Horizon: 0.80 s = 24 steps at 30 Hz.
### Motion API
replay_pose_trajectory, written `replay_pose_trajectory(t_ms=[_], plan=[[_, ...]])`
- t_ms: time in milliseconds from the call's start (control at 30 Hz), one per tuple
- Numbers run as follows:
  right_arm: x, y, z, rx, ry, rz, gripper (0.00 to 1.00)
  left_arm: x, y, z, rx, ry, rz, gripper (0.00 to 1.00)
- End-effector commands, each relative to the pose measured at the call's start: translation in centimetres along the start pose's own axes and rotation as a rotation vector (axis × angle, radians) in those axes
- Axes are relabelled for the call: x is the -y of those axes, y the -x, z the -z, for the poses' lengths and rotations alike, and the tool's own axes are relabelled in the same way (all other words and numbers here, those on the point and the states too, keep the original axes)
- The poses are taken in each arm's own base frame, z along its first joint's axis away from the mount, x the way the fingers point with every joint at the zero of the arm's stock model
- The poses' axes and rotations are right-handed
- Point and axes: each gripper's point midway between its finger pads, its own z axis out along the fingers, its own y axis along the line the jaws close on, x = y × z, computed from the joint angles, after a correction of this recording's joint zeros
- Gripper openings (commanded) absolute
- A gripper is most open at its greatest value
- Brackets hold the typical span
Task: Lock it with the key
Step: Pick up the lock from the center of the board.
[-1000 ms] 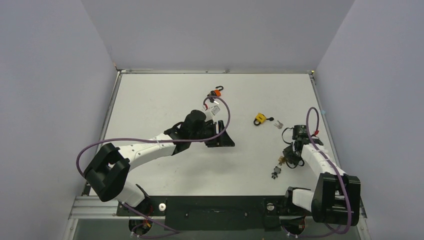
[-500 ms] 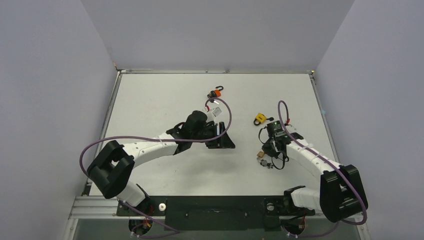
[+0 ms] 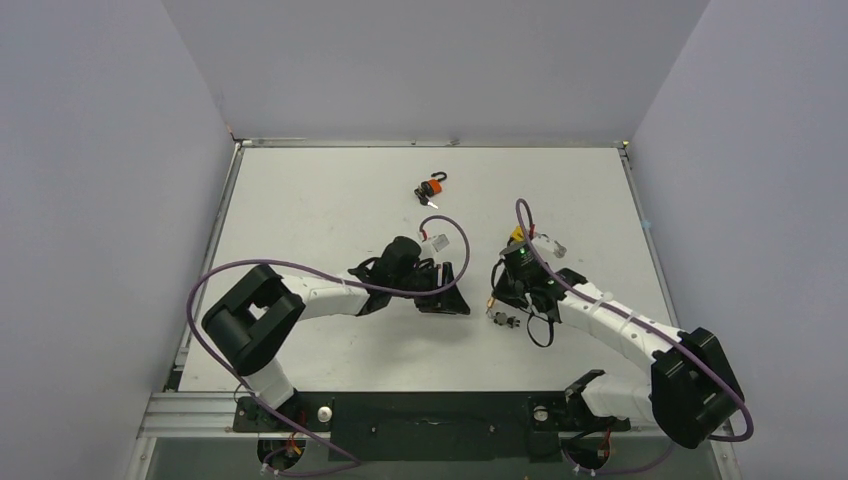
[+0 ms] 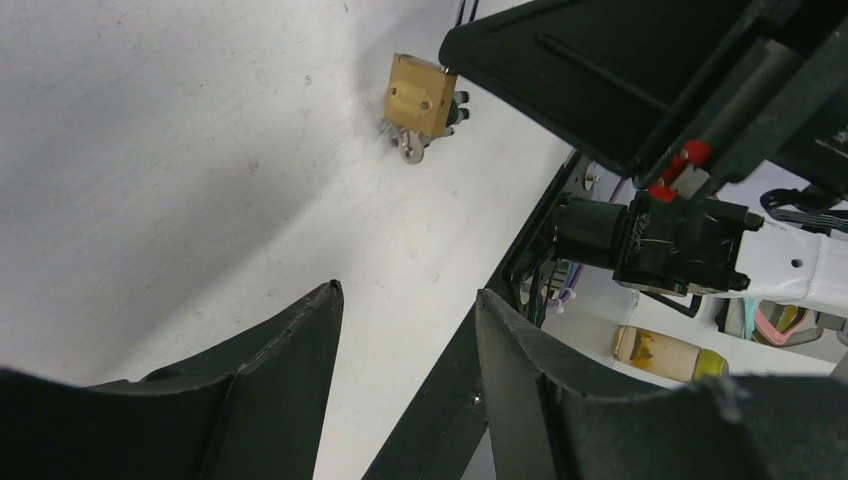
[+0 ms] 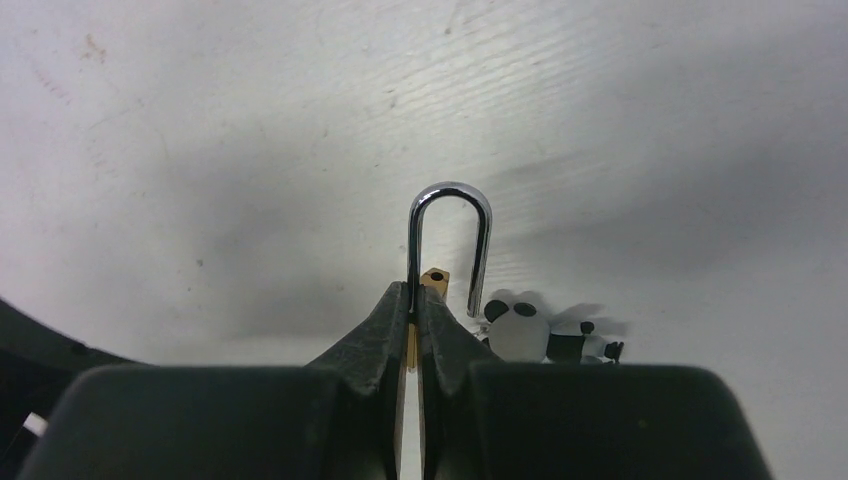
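Observation:
My right gripper (image 5: 415, 292) is shut on a brass padlock (image 5: 432, 277), pinching one leg of its open silver shackle (image 5: 450, 230). A key ring with a black and white panda charm (image 5: 520, 327) hangs beside the lock body. In the top view the right gripper (image 3: 497, 296) holds the padlock just above the table's middle, with the keys (image 3: 503, 320) dangling below it. My left gripper (image 3: 452, 290) is open and empty, just left of it. In the left wrist view the left gripper (image 4: 407, 290) faces the brass padlock (image 4: 420, 97) with the key (image 4: 410, 150) under it.
A yellow padlock (image 3: 517, 235) lies behind the right arm, with a small pale object (image 3: 553, 245) beside it. An orange and black lock (image 3: 430, 187) lies farther back. The table's front edge (image 4: 520, 250) runs well clear of the left gripper.
My right arm has swung left from the right side to the middle, carrying the padlock and keys. My left gripper has moved lower.

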Motion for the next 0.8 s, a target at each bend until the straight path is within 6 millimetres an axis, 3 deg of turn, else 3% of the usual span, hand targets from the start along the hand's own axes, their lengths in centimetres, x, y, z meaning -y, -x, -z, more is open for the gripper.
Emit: replay_pose_trajectory(t_ms=[0, 167, 333, 367, 400, 433, 467, 533, 600, 767], plan=[[-4.9, 1.6, 2.2, 0.08, 0.198, 0.073, 0.0, 2.5, 1.7, -0.3, 0.068, -0.091, -0.091, 0.49], [-7.3, 1.0, 4.5, 0.083, 0.368, 0.17, 0.0, 4.3, 4.1, 2.1, 0.153, -0.123, -0.124, 0.48], [-10.1, 0.6, 8.9, 0.076, 0.577, 0.267, 0.0, 6.1, 7.9, 7.7, 0.261, -0.134, -0.238, 0.48], [-10.8, 0.9, 10.3, 0.091, 0.621, 0.29, 0.0, 7.4, 8.3, 9.1, 0.273, -0.17, -0.271, 0.48], [-11.5, 0.7, 11.5, 0.08, 0.67, 0.308, 0.0, 7.2, 9.0, 10.1, 0.289, -0.163, -0.295, 0.48], [-12.3, 0.4, 13.1, 0.07, 0.735, 0.338, 0.0, 8.9, 9.4, 11.5, 0.301, -0.202, -0.342, 0.48], [-13.0, 0.6, 14.4, 0.074, 0.776, 0.349, 0.0, 8.9, 9.9, 12.3, 0.309, -0.199, -0.373, 0.48], [-14.7, 0.1, 17.6, 0.053, 0.909, 0.383, 0.0, 12.2, 10.3, 14.7, 0.292, -0.289, -0.486, 0.48], [-16.1, -0.5, 20.7, 0.028, 1.029, 0.413, 0.0, 13.1, 10.6, 15.8, 0.278, -0.311, -0.534, 0.48], [-18.3, -1.9, 28.3, -0.035, 1.294, 0.456, 0.0, 18.8, 9.1, 19.5, 0.199, -0.514, -0.707, 0.48]])
